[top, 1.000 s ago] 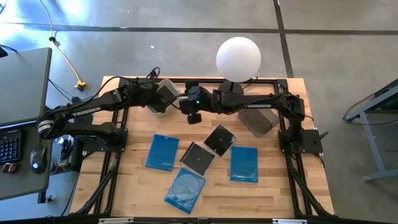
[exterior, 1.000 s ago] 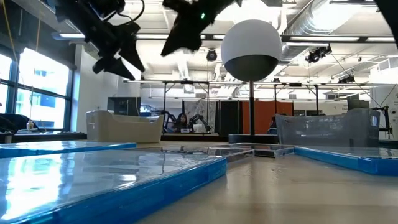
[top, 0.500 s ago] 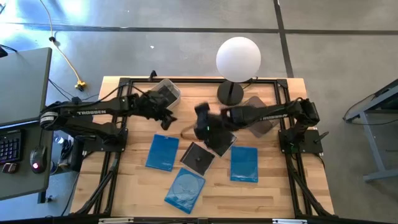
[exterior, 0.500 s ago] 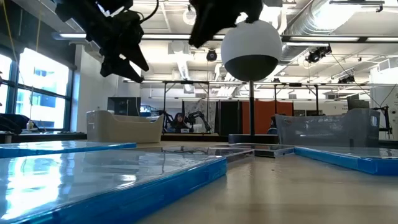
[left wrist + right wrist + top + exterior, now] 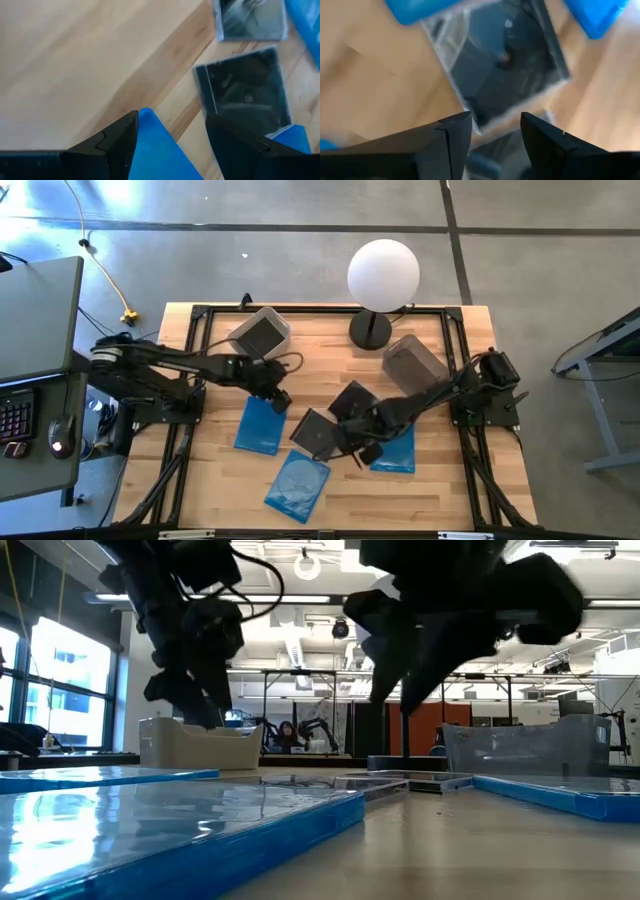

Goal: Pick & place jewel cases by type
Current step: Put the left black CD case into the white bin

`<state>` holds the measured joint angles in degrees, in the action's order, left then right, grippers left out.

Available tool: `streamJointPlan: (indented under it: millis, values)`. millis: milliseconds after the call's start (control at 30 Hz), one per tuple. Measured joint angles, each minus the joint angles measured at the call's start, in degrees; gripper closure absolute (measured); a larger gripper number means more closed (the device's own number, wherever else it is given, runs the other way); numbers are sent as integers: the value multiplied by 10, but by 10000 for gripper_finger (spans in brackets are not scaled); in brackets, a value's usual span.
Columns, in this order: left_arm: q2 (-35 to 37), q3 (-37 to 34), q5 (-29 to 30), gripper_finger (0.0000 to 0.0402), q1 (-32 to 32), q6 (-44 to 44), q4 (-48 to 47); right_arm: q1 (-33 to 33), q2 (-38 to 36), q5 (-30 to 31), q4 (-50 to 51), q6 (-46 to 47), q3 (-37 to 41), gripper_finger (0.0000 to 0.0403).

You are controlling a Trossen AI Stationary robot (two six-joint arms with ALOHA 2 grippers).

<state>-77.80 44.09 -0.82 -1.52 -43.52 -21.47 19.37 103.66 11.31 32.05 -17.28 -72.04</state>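
Wooden table (image 5: 210, 480) holds scattered jewel cases. Left gripper (image 5: 278, 397), fingers parted and empty, hovers over a blue case (image 5: 260, 426). Centre, a dark case (image 5: 317, 434) lies under the right gripper (image 5: 362, 452), also parted. Behind stand two bins (image 5: 262, 333) and a globe lamp (image 5: 383, 273).

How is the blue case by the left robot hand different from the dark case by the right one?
The blue case is bright blue; the dark case is blackish grey. The blue case is a longer rectangle; the dark case is squarer and smaller. Both lie flat on the wooden table, each under an open gripper: left gripper, right gripper.
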Motion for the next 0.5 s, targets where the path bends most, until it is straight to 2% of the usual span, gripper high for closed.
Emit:
streamJointPlan:
  millis: [233, 500]
  values:
    - [-88, 0, -1, 172, 39, -33, 88, 51, 2, -5, -97, -20, 45, 209]
    - [-166, 1, -1, 172, 50, -85, 158, 70, 15, 22, -222, -22, 118, 195]
